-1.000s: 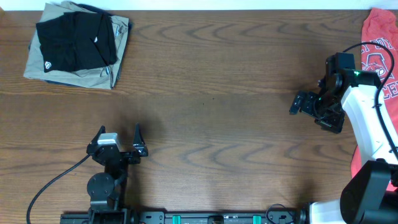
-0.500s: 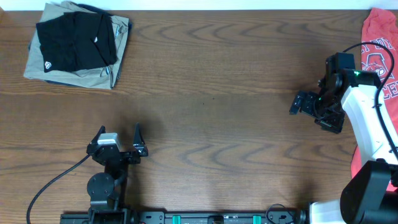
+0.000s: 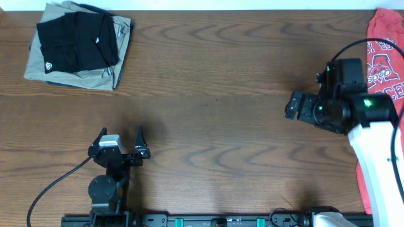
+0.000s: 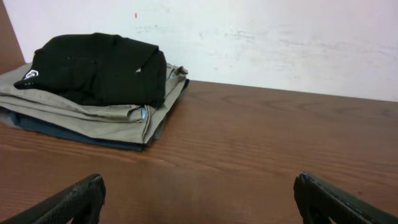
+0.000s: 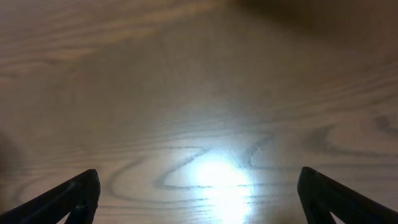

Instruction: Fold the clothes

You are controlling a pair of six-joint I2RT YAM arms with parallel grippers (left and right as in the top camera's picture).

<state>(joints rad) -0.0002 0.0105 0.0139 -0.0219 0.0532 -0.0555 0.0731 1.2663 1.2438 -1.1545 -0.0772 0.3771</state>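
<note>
**Control:** Where's the shirt?

**Me:** From overhead I have the black shirt (image 3: 74,43) folded on top of a pile in the far left corner of the tabletop (image 3: 214,94). Its small round white logo sits at the near left corner of the fold. It lies on a tan garment (image 3: 112,70). My left wrist camera shows the pile from the side, which overhead can't. There I see a dark blue layer (image 4: 59,129) under the tan one and a white wall (image 4: 280,43) behind.

**Control:** And the fingers?

**Me:** The left fingers (image 3: 140,133) are spread wide and hold nothing, left of centre and well apart from the pile. Their own camera shows just two dark tips at the bottom corners with bare wood between. The right fingers (image 3: 295,104) are wide and empty too, over the right side of the tabletop. Their camera gives me only wood grain and a bright patch of glare.

**Control:** Anything else?

**Me:** Only overhead catches a red garment (image 3: 382,34) with white lettering at the far right edge, partly hidden by the right arm (image 3: 372,126).
</note>
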